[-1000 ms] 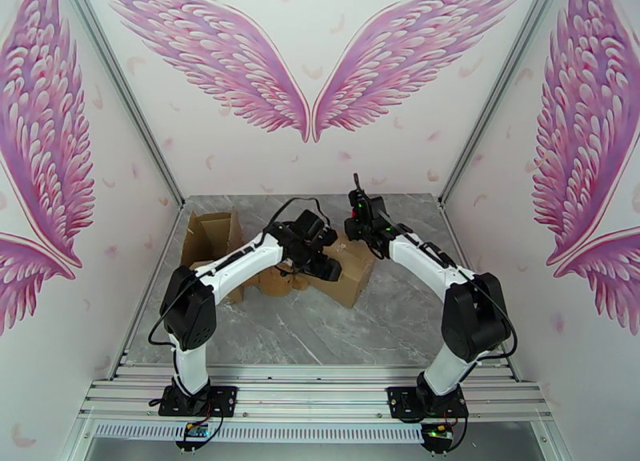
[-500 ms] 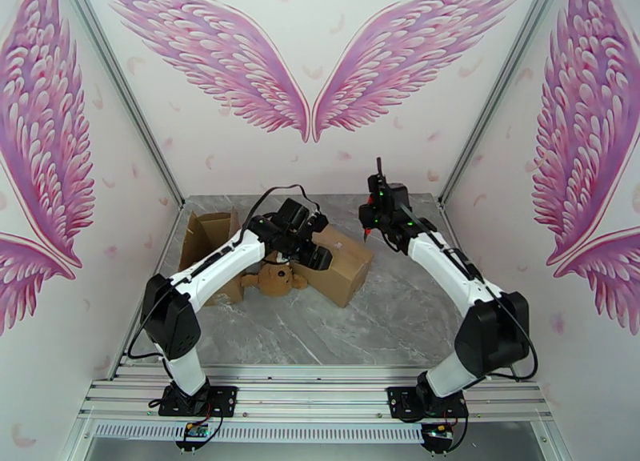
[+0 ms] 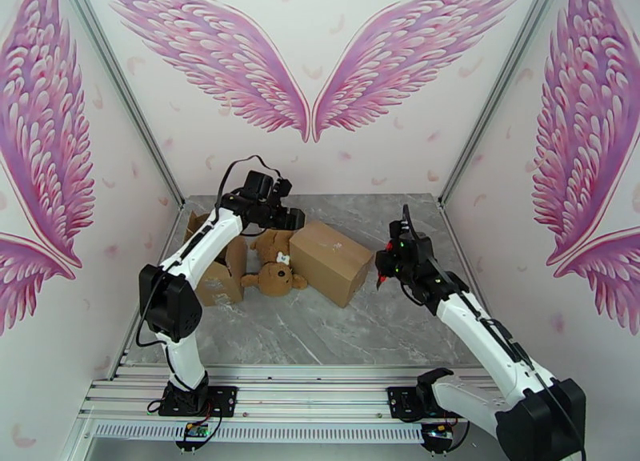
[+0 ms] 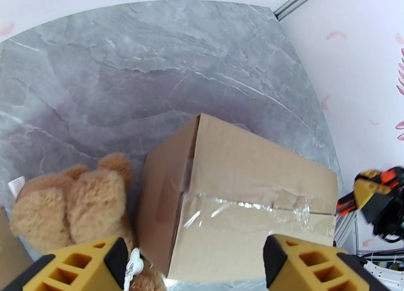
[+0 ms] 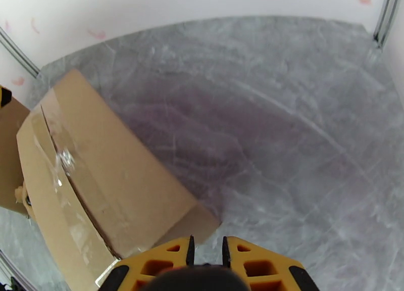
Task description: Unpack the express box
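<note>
**Operator:** Since the express box point(image 3: 332, 261) rests on the desk point(image 3: 360, 334) with clear tape point(image 4: 242, 207) across one seam, how is it expected to handle?

**Technician:** It is judged to be corrugated board: stiff along edges and corners, with panels that yield under a pinch, and probably light. The tape looks glossy and is likely slippery, so do not grip on it. The body appears too broad for a pinch across it. Take hold at a flap edge or a corner, or brace one end face and work the seam from the other.

**Operator:** Jaw status?

**Technician:** Left jaws: spread wide, empty, hovering above the far left corner of the box. Right jaws: narrow, almost together, holding a red and black tool, just beside the right end of the box. Contact with the board cannot be confirmed.

**Operator:** Adjacent items?

**Technician:** A teddy bear point(image 3: 274, 272) lies against the left face of the box. Expect it to be soft, light and compressible. Take it at the torso or a limb, and allow for the plush sagging. An open carton point(image 3: 214, 285) stands left of the box, beyond the bear. Caution: a hard squeeze may crease the box wall.
</note>
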### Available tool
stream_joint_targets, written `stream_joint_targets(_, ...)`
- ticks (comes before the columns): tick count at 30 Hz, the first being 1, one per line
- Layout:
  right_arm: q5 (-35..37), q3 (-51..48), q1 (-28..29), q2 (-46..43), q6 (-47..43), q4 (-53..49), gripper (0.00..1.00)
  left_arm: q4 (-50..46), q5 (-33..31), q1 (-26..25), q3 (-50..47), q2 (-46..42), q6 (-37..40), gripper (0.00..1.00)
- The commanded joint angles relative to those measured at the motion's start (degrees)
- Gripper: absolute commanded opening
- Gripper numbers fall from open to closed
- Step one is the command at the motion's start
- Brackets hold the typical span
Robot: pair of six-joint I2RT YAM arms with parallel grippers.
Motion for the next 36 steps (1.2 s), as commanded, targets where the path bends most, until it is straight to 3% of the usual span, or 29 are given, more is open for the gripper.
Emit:
stream_joint_targets(1, -2.8, -0.1, 0.5, -0.3, 4.3, 5.9, 0.00, -0.3, 2.1, -2.2, 1.6, 2.3, -0.3, 0.76)
stream_joint_targets(13, -3.8, 6.0, 0.4, 7.4, 2.7, 13.0, 0.00, 1.7, -0.3, -6.3, -7.9, -4.2, -3.1, 0.75)
stream_joint_targets(22, 1.5, 3.0, -5.4, 3.4, 5.9, 12.5, 0.00, 0.2, -13.4, -6.3, -10.8, -11.4, 5.1, 0.82)
stream_joint_targets(28, 3.9, -9.0, -8.4, -7.7, 19.0, 21.0, 0.00, 2.1, -20.0, -9.2, -8.5, -13.8, 19.3, 0.85)
stream_joint_targets(32, 7.1, -16.2, -8.4, -14.6, 25.8, 27.1, 0.00, 4.2, -21.7, -14.1, -10.5, -14.6, 36.3, 0.85)
stream_joint_targets(36, 8.6, -20.0, -8.4, -17.9, 30.3, 33.0, 0.00, 7.8, -19.3, -18.4, -14.5, -16.0, 51.2, 0.84)
